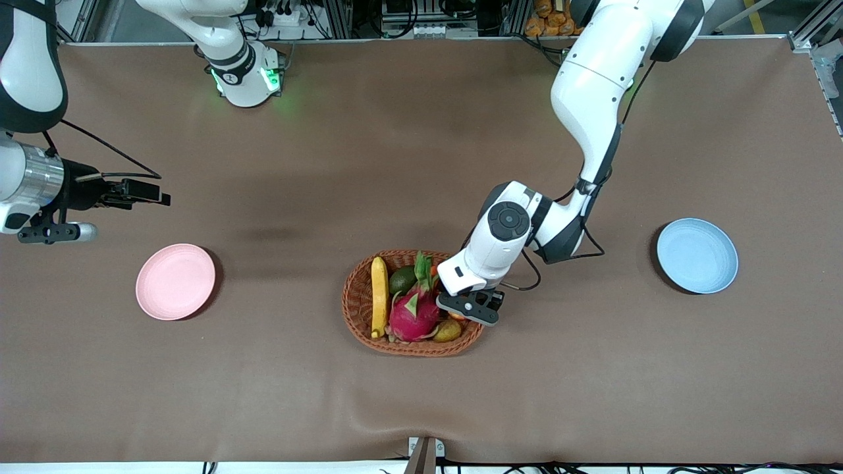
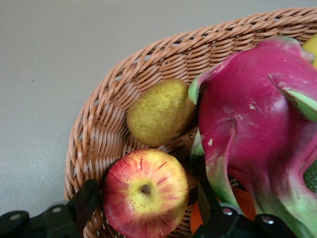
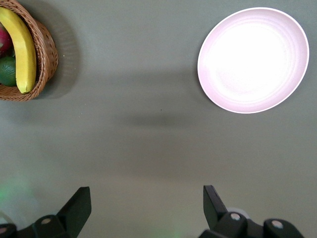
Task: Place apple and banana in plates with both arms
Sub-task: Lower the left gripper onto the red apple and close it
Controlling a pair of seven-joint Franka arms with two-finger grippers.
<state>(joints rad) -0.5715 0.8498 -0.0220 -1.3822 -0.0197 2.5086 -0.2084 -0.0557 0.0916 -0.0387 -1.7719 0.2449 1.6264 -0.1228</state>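
With the apple (image 2: 145,193) low in the basket (image 2: 94,144), your left gripper (image 2: 146,208) straddles it, fingers apart; squeeze evenly, lift straight. The right gripper (image 3: 146,203) waits open above the table.

Readable text: none in any view.
Right arm's base (image 1: 247,78): a small dark mark by the green light, too small to read.
Left arm's wrist joint (image 1: 508,220): round dark cap, no lettering to make out.
Plates, basket, fruit: no labels or stickers showing.
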